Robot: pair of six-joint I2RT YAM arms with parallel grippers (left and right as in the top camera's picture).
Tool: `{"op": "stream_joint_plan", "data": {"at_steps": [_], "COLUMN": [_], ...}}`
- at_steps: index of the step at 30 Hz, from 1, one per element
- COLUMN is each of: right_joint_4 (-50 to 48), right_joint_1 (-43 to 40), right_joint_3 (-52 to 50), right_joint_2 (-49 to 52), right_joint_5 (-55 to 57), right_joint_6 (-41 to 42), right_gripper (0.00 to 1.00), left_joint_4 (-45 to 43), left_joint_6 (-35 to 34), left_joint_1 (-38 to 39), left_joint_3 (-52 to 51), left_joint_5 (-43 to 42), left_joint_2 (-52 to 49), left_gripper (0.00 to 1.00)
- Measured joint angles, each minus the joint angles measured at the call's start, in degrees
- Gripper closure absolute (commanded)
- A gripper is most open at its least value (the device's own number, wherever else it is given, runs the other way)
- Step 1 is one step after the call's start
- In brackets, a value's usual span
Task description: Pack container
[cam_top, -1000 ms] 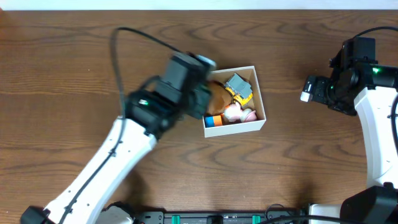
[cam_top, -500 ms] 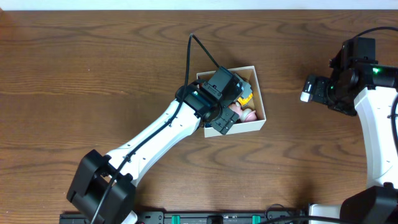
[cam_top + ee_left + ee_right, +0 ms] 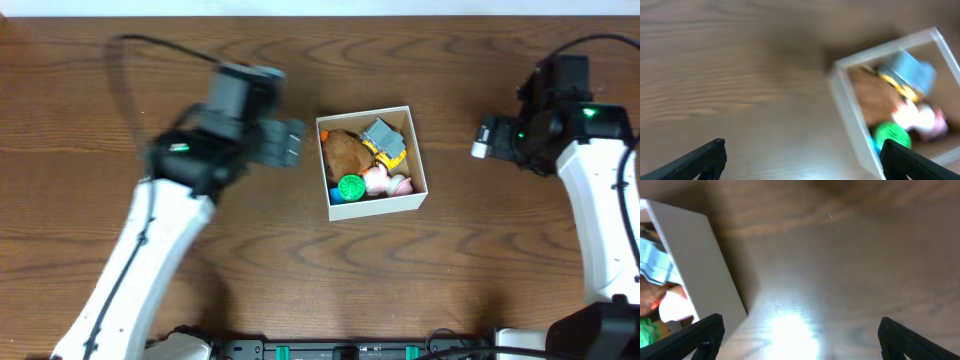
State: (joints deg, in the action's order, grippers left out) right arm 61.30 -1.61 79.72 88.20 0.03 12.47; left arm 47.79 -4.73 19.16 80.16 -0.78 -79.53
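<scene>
The container (image 3: 380,207), a small white box with a tan inside, sits mid-table. It holds a brown toy (image 3: 344,151), a grey and yellow toy (image 3: 384,138), a green round toy (image 3: 351,187) and pink and white toys (image 3: 386,183). My left gripper (image 3: 291,142) hangs just left of the box, open and empty. In the left wrist view the left gripper (image 3: 802,148) is over bare wood, with the container (image 3: 850,116) and green toy (image 3: 893,135) at the right. My right gripper (image 3: 486,140) is open to the right of the box. In the right wrist view the right gripper (image 3: 800,325) is empty, the container (image 3: 705,262) at left.
The brown wooden table (image 3: 120,90) carries only the box. A black cable (image 3: 140,45) loops from the left arm at the back left. Black equipment (image 3: 350,350) runs along the table's front edge.
My left gripper was shut down in the container. It has opened and drawn back to the left. The green toy now lies in the box. The right arm shifted slightly left.
</scene>
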Motion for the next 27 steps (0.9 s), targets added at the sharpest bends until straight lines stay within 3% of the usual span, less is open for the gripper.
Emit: {"op": "stream_joint_plan", "data": {"at_steps": [8,17,22,27], "right_joint_4": [-12.66,-11.02,-14.01,-16.79], "right_joint_1": [9.64,10.10,11.37,17.79], "right_joint_3": [-0.02,-0.46,-6.84,-19.19], "right_joint_2": [-0.07,-4.20,-18.32,-37.11], "right_joint_5": [5.95,7.61,10.97,16.85], "right_joint_6": [-0.48,0.22,3.41,5.38], "right_gripper": [0.01,0.01,0.01,0.01], "left_joint_4": [-0.48,2.58,-1.60,-4.13], "left_joint_6": [-1.31,0.61,2.60,3.04], "left_joint_1": [-13.27,-15.26,-13.51,-13.31], "left_joint_3": [0.04,-1.25,-9.31,-21.49], "left_joint_5": [1.20,-2.60,-4.09,-4.61], "left_joint_2": [0.44,3.80,19.34,38.84], "left_gripper": [0.02,0.02,0.02,0.02]}}
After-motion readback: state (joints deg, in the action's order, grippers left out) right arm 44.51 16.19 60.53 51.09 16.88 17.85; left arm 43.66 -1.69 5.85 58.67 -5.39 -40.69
